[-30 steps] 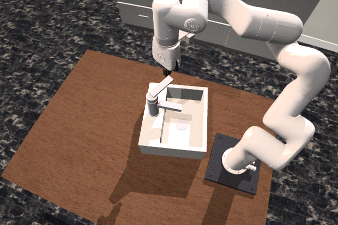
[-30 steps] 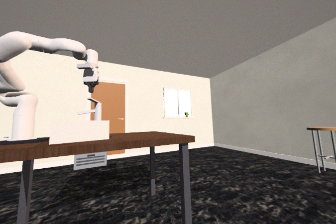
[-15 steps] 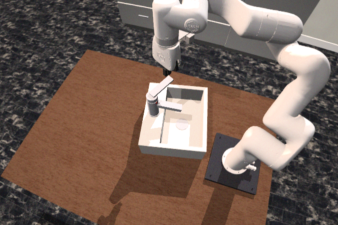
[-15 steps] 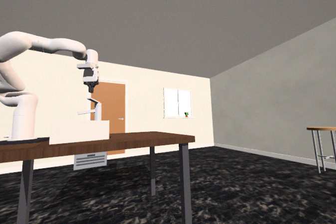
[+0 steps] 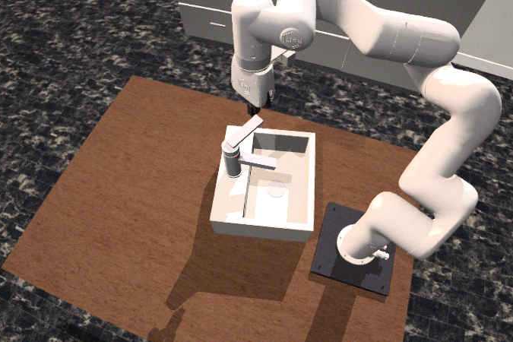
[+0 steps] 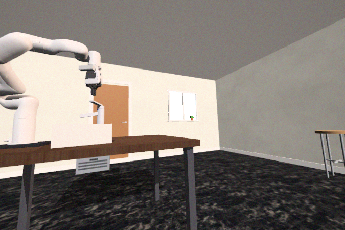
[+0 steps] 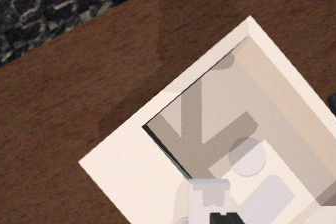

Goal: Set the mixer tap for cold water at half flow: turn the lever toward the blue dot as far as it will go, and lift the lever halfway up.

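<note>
The grey mixer tap [image 5: 231, 162] [image 6: 100, 115] stands on the left rim of the white sink [image 5: 264, 230] [image 6: 80, 135] [image 7: 129, 175]. Its flat lever [image 5: 245, 131] [image 6: 95, 102] [image 7: 209, 192] is tilted up and points to the far right, over the sink's far rim. The spout [image 5: 258, 161] reaches over the basin. A red dot [image 5: 237, 155] shows on the tap body; no blue dot is in view. My gripper [image 5: 253, 110] [image 6: 93, 92] [image 7: 226, 217] is shut and empty. It hangs just above the lever's raised tip, apart from it.
The sink stands on a brown table [image 5: 103, 181]. The arm's dark base plate [image 5: 333, 242] lies to the sink's right. A round drain [image 5: 276, 188] [image 7: 246, 156] marks the basin floor. A stool [image 6: 334, 132] stands far off at the right.
</note>
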Action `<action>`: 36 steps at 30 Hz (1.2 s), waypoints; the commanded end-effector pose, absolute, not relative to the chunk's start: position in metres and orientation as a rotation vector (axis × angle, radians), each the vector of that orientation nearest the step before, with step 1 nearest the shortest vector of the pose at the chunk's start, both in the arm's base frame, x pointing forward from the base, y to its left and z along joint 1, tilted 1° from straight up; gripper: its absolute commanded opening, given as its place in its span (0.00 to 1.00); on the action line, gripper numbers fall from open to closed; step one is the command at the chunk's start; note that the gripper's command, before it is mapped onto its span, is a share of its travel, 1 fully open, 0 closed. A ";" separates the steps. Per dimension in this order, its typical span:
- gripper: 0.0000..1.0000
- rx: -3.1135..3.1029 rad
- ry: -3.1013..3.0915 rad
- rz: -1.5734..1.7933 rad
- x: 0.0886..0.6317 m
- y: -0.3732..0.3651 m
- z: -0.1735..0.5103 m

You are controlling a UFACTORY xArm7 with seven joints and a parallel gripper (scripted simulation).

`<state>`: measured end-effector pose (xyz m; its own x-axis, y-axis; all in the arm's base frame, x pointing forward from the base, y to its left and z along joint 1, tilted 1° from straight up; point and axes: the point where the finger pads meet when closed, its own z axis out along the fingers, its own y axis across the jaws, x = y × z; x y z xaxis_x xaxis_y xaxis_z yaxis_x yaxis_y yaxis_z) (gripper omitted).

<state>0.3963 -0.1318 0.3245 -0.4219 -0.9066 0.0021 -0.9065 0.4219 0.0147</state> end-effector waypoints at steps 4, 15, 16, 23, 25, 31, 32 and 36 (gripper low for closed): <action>0.00 1.594 -2.711 -0.001 0.394 -0.134 0.334; 0.00 0.889 -3.077 0.063 0.371 -0.142 0.382; 0.00 0.812 -3.103 0.066 0.368 -0.141 0.388; 0.00 0.244 -3.226 0.079 0.357 -0.136 0.411; 0.00 0.112 -3.236 0.075 0.356 -0.133 0.416; 0.00 -0.385 -3.217 0.064 0.362 -0.123 0.412; 0.00 -0.469 -3.205 0.062 0.364 -0.122 0.409; 0.00 -0.796 -3.132 0.052 0.375 -0.121 0.393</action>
<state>0.3648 -0.1228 0.4057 -0.9604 0.2651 -0.0859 0.2676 0.9633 -0.0193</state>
